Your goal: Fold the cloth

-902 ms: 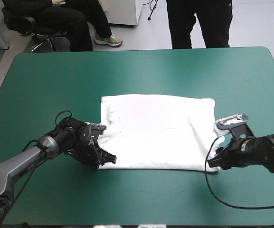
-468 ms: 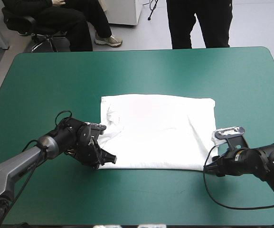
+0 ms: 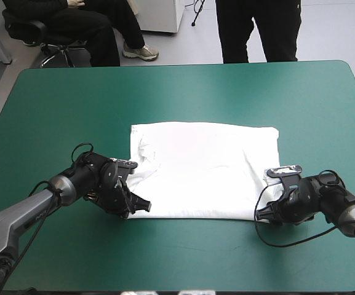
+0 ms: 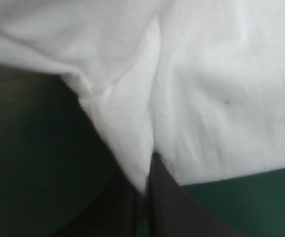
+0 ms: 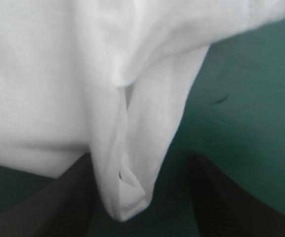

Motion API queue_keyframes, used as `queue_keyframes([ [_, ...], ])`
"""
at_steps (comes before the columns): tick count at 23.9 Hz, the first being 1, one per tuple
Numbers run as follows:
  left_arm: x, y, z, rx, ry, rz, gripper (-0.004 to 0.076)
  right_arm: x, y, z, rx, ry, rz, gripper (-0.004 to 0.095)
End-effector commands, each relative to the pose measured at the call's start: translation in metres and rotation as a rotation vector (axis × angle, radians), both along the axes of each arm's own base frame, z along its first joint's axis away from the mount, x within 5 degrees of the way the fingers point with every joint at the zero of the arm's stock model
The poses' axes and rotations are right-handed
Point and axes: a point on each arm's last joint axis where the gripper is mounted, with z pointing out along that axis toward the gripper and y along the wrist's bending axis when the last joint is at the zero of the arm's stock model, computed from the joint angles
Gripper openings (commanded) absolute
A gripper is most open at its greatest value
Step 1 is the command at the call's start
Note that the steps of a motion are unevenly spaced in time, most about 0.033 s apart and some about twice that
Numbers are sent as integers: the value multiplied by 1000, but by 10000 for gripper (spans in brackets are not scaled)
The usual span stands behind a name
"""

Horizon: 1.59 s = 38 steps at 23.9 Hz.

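Observation:
The white T-shirt (image 3: 205,169) lies flat as a folded rectangle in the middle of the table. My left gripper (image 3: 141,206) sits low at its near-left corner. In the left wrist view the black fingers (image 4: 164,205) meet in an arch with a tip of the T-shirt (image 4: 132,148) pinched between them. My right gripper (image 3: 262,215) is down at the near-right corner. In the right wrist view this gripper (image 5: 141,165) stands open, and a folded corner of the T-shirt (image 5: 132,187) lies between its fingers (image 5: 70,200), which are apart from the fabric.
Bare teal-green cover (image 3: 183,92) stretches from the T-shirt to the far edge and out to both sides. A narrower strip of cover (image 3: 195,252) runs between the grippers and the table's near edge.
My right gripper has come down until the T-shirt's near-right corner lies between its fingers. The left gripper and the T-shirt have stayed put.

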Motion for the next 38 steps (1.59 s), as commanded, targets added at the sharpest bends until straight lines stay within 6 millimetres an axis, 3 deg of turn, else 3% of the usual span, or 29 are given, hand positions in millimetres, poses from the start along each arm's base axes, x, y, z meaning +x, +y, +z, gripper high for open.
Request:
queue_keyframes([
  [1, 5, 0, -3, 15, -48, -10, -17, 7, 3, 4, 25, -31, 7, 419],
  [7, 6, 0, -3, 12, -51, -5, -17, 8, 8, -1, 64, -1, -4, 101],
  [8, 6, 0, -1, 9, -57, -5, -17, 8, 8, 1, 65, -2, -3, -21],
  [12, 6, 0, 7, -4, -80, -5, -17, 9, 8, 9, 64, 21, 3, -17],
  [17, 1, 3, 33, -36, -135, -3, -17, 10, 10, 46, 78, -5, 20, -17],
  [18, -3, 5, 46, -53, -166, -4, -17, 7, 9, 64, 87, -32, 26, -17],
  [22, -20, 11, 85, -123, -234, 9, -17, -9, 6, 99, 107, -77, 27, -17],
  [28, -41, 20, 124, -223, -329, 42, -17, -33, 3, 119, 171, -111, -8, -17],
  [33, -29, 16, 146, -283, -467, 61, -17, -21, 4, 136, 228, -285, -73, -17],
  [38, -16, 18, 155, -276, -616, 102, -17, -2, 3, 157, 240, -448, -124, -17],
])
